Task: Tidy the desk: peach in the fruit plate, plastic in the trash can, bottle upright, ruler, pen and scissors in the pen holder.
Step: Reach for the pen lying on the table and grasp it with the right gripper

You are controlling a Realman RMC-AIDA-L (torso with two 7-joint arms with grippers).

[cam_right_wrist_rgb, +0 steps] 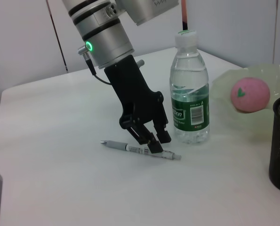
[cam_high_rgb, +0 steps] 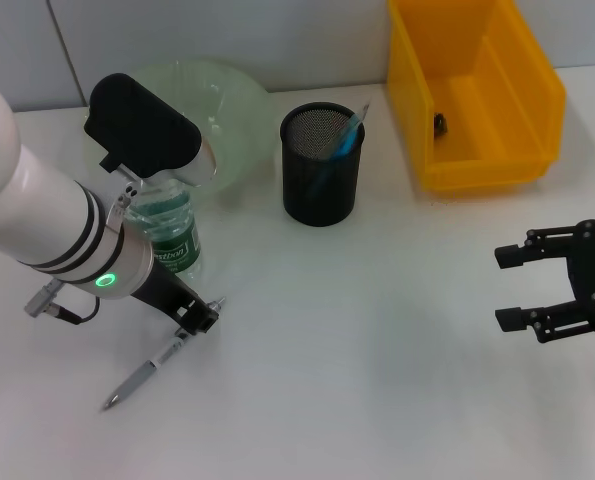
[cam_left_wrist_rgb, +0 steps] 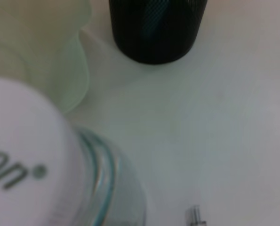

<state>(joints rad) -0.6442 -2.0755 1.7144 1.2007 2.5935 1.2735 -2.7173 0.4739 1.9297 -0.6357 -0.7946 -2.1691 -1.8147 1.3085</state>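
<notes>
Pen (cam_high_rgb: 147, 372) lies flat on the table (cam_high_rgb: 377, 350) at the lower left of the head view, and the left gripper (cam_right_wrist_rgb: 156, 141) is down on its upper end, fingers set either side of the barrel, though whether they have pinched it yet I cannot tell. Going in low and steep suits a thin thing lying flat. The bottle (cam_right_wrist_rgb: 189, 89) stands upright just beside, the peach (cam_right_wrist_rgb: 250, 95) sits in the green plate (cam_high_rgb: 242, 110), and the black pen holder (cam_high_rgb: 322, 165) waits at upper centre. The right gripper (cam_high_rgb: 562, 280) hangs spread open at the right edge, idle, below the yellow bin (cam_high_rgb: 477, 95).
</notes>
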